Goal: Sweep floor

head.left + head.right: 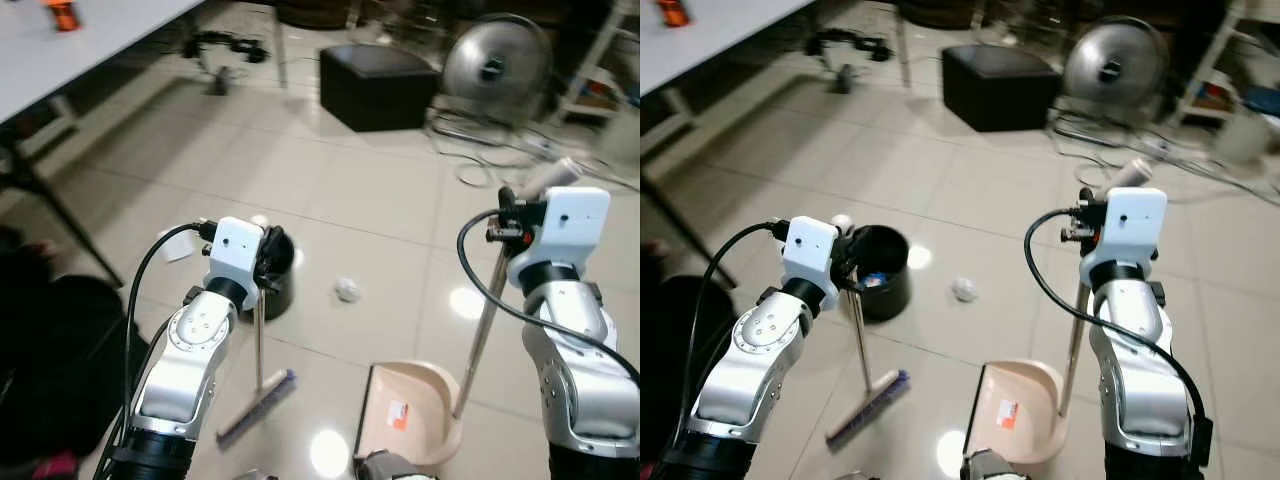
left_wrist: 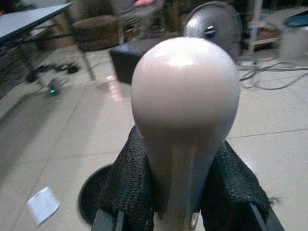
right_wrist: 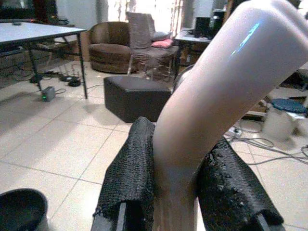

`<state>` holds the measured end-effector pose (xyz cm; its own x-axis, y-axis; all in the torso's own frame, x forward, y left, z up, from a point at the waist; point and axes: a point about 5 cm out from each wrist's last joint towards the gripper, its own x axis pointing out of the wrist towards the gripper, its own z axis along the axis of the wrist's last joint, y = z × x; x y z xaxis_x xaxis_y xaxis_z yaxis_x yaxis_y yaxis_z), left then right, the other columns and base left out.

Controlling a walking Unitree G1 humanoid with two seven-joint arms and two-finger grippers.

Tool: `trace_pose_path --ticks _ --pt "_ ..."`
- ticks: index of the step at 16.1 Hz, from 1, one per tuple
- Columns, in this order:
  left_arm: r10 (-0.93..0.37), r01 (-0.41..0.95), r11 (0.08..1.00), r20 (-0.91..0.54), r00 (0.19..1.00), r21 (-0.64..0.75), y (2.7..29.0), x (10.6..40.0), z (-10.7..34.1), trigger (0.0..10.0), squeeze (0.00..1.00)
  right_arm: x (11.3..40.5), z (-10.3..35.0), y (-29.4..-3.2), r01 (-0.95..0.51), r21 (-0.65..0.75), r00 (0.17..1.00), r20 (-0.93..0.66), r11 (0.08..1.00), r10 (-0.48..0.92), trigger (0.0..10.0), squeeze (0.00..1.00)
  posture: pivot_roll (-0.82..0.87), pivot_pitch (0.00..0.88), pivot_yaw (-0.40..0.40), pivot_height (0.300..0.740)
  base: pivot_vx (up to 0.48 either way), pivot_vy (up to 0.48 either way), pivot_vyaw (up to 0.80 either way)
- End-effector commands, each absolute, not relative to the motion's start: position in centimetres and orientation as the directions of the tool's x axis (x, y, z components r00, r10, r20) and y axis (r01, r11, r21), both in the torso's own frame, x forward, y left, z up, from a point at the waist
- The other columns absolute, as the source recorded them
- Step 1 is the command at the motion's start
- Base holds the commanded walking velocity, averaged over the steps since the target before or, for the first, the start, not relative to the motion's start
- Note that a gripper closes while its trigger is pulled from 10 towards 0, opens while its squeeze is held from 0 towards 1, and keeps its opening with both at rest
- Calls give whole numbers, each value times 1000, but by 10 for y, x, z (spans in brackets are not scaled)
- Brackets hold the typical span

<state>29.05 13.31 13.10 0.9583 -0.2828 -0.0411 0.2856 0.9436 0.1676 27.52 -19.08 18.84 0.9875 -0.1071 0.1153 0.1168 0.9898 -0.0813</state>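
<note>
Beige dustpan (image 1: 415, 415): my right claw (image 3: 185, 192) clamped on its handle; left claw (image 2: 180, 192) clamped on broom (image 1: 258, 405). Risk: overswept paper wad (image 1: 347, 290) skids past the pan.

The small orange object (image 1: 63, 14) on the white surface (image 1: 70, 45) is cut by the top edge and too blurred to identify. What lies inside the black round bin (image 1: 878, 272) is too small to tell. The beige plastic dustpan (image 1: 415, 410) lies just above the bottom edge.
</note>
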Motion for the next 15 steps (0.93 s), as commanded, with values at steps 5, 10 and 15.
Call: trace_pose_path --ticks 5,10,15 --pt "-377 349 920 154 913 180 111 289 166 10000 0 273 208 -198 155 -56 969 202 986 -141 10000 0 -120 80 35 740 0 0 -800" --pt "-364 330 922 168 916 201 112 295 170 10000 0 276 202 -189 120 -53 978 178 991 -109 10000 0 -105 88 58 740 303 0 -320" --pt "-362 325 927 223 905 185 107 306 187 10000 0 275 202 -192 131 -21 976 176 991 -126 10000 0 -104 85 65 740 368 0 -105"
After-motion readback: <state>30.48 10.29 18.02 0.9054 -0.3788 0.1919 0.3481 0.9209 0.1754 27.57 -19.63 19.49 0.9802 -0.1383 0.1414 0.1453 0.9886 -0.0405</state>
